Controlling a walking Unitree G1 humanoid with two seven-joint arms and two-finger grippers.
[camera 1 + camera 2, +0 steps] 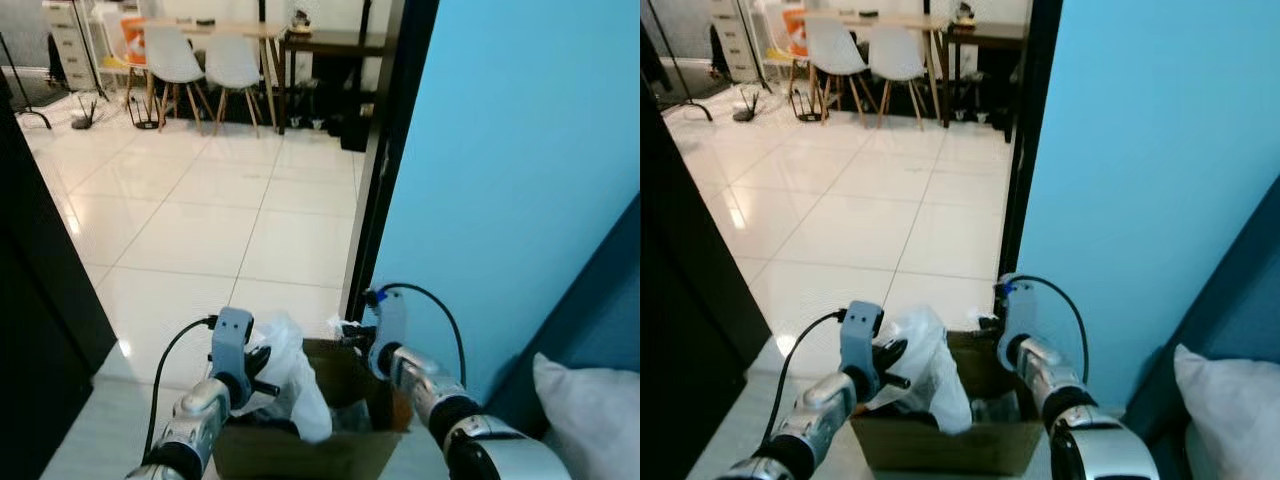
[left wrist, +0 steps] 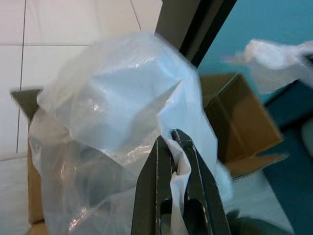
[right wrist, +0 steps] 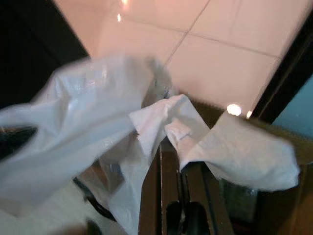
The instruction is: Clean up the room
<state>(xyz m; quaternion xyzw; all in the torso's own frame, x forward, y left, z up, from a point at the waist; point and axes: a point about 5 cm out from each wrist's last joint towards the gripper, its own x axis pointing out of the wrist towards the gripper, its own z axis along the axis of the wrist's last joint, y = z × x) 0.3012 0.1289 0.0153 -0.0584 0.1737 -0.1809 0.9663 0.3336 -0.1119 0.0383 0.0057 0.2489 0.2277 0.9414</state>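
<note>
Carrying rubbish out, the left gripper (image 2: 173,142) pinches the plastic bag (image 1: 290,370) heaped in the cardboard box (image 1: 330,450), while the right gripper (image 3: 171,147) clamps a crumpled tissue (image 3: 220,147) over the box so it can drop inside.

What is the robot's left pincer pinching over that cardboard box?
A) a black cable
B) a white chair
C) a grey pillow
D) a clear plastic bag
D: the left pincer is closed on a fold of the clear plastic bag, which bulges up out of the cardboard box.
</note>
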